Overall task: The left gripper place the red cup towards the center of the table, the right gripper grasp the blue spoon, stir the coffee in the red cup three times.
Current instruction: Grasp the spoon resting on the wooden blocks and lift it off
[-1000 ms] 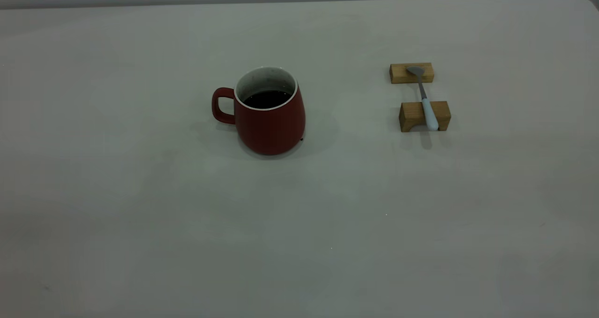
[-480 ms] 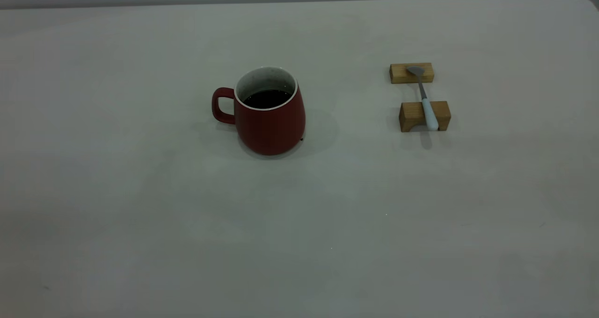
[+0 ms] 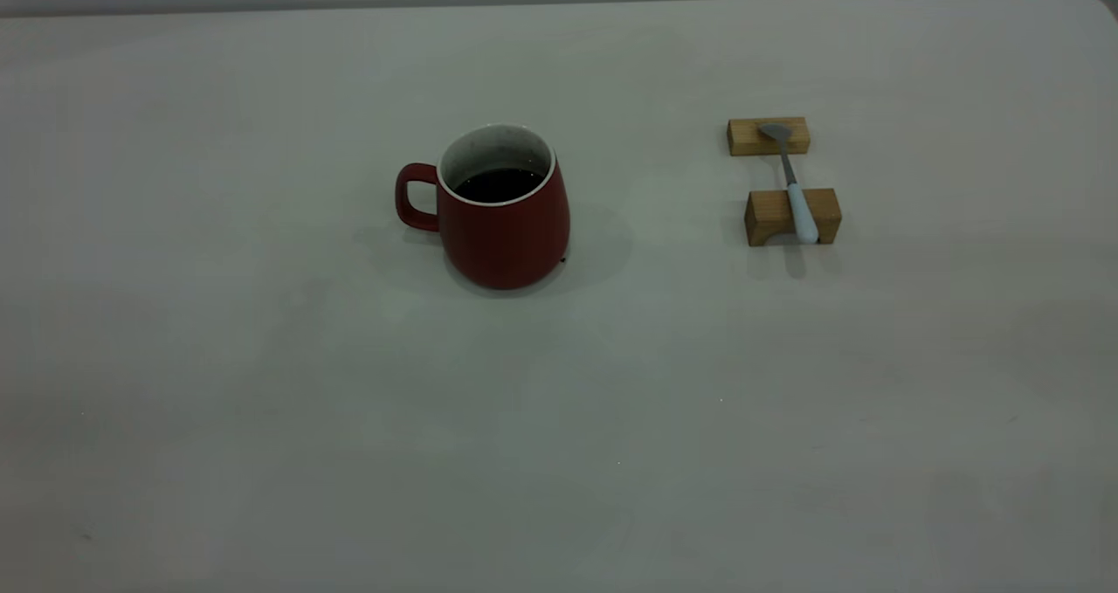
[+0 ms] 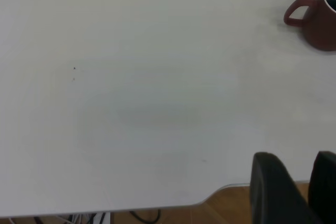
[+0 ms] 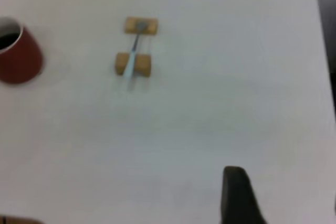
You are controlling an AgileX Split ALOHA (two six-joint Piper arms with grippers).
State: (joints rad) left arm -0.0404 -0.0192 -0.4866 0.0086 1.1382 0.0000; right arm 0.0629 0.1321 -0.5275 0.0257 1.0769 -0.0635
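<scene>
Spoon, blue (image 3: pixel 793 184): unclaimed, bridging two wooden blocks (image 3: pixel 790 216). Red cup (image 3: pixel 502 210): near table (image 3: pixel 262 401) centre, coffee (image 3: pixel 498 184) unstirred. Gripper finger positions: cannot tell.

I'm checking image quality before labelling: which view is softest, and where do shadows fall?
Exterior view: dim but sharp; the red cup and blue spoon cast soft shadows on the table. Right wrist view: the softest, spoon blurred. Left wrist view: bright, washed out, fairly sharp.
</scene>
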